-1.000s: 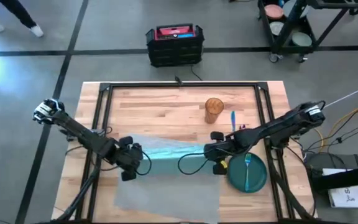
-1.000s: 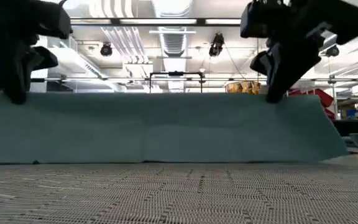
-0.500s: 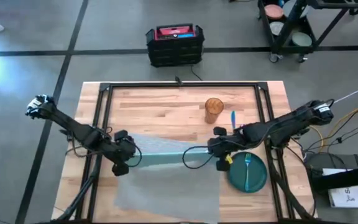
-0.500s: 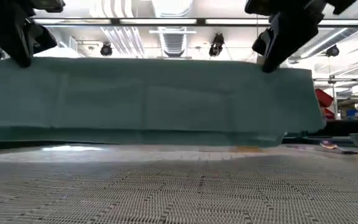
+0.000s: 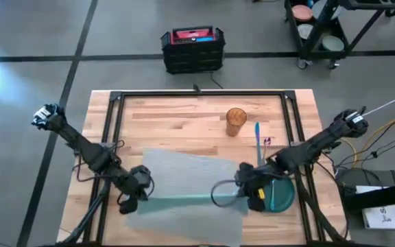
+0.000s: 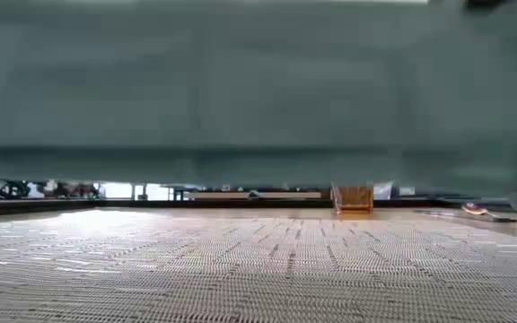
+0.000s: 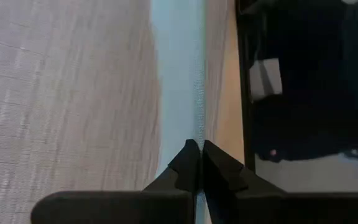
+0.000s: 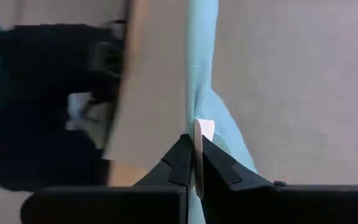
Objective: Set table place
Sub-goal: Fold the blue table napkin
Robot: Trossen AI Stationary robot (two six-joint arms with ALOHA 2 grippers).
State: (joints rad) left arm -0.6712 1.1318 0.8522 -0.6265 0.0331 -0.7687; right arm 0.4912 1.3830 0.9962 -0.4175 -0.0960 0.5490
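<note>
Bench (image 5: 184, 120): light plank top with black frame rails, seen whole from above. Placemat (image 5: 184, 175): grey woven rectangle, flat on the near middle of the bench, its weave filling the foreground of the low view (image 6: 240, 269). Napkin (image 5: 184, 200): light teal cloth, stretched taut as a narrow strip between the two grippers above the near part of the placemat; hanging as a wide curtain across the upper low view (image 6: 240, 90), lower edge clear of the mat. Left gripper (image 5: 130, 200): at the left near edge of the placemat, fingers (image 7: 185, 165) clenched on one end of the napkin (image 7: 179, 74). Right gripper (image 5: 252, 195): at the right edge of the placemat, just beside the plate, fingers (image 8: 180, 158) pinched on the other end of the napkin (image 8: 202, 62), a white tag caught between them. Plate (image 5: 280, 195): dark green, on the bench right of the placemat, partly covered by the right arm. Cup (image 5: 236, 121): amber, upright, beyond the placemat on the bare wood; visible under the napkin in the low view (image 6: 354, 197). Blue utensil (image 5: 257, 134): lying just right of the cup. Black crate (image 5: 193, 49): red-topped, on the floor beyond the bench
</note>
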